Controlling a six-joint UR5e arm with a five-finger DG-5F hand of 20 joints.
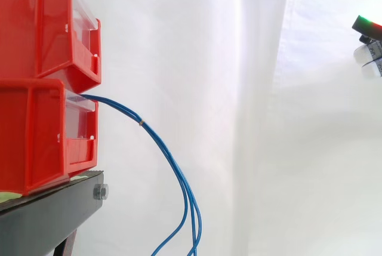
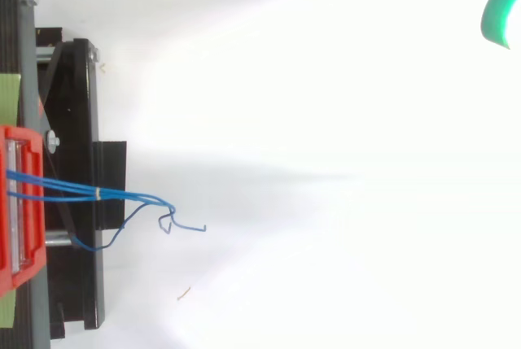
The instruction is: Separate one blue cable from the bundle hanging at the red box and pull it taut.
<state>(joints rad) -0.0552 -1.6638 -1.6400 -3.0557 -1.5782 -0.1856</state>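
A bundle of thin blue cables point(image 1: 170, 163) comes out of the lower red bin point(image 1: 36, 136) and hangs down in a slack curve toward the bottom edge. A small tie point(image 1: 141, 123) binds the strands a short way from the bin. From above, the blue cables point(image 2: 73, 190) run right from the bin, and their loose ends curl near the stand's edge. A small part of my hand point(image 1: 370, 41) shows at the far right edge, high up and far from the cables, glowing green point(image 2: 501, 11) in the top view. Nothing touches the cables.
A second red bin point(image 1: 42, 29) is stacked on the lower one. Both rest on a black stand point(image 1: 48, 214) at the left. A white curtain lies behind, with open room between the cables and my hand.
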